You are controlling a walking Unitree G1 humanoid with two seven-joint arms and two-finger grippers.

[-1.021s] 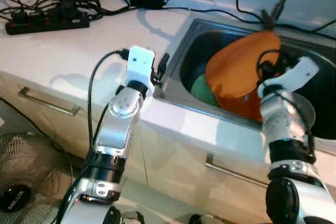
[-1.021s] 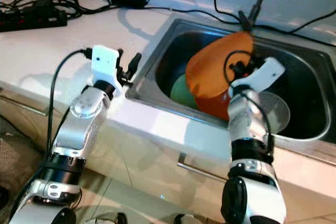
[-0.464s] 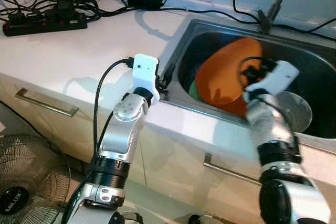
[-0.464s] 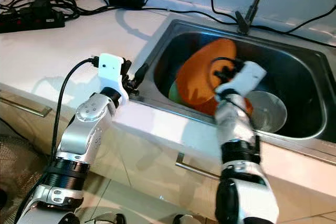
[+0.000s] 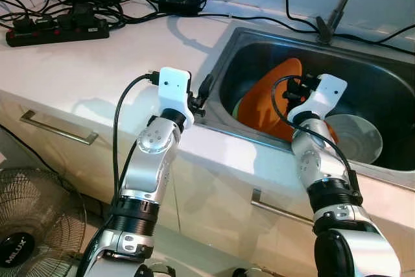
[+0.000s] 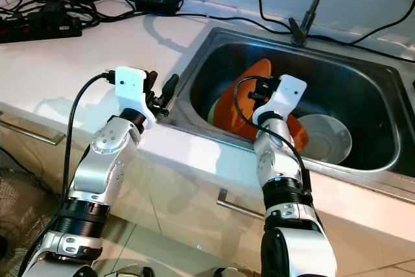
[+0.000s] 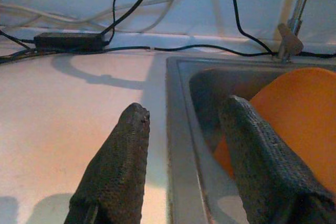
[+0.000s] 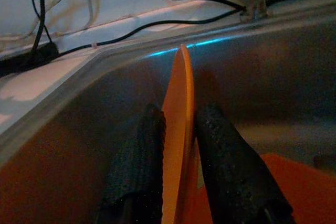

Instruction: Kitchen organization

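**Right gripper clamps orange plate in sink**

The right gripper (image 8: 176,145) is closed on the orange plate (image 5: 266,102), one finger on each face. The plate stands on edge at the left end of the sink (image 5: 382,82), beside a clear bowl (image 5: 353,137). The left gripper (image 7: 184,129) hovers open over the sink's left rim, holding nothing.

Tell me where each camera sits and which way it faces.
Left and right eye views: on the head, looking down at the steel sink; both silver arms show.
Left wrist view: along the open left gripper, over the sink's edge.
Right wrist view: along the right gripper, shut on the round orange plate.
All share that plate.
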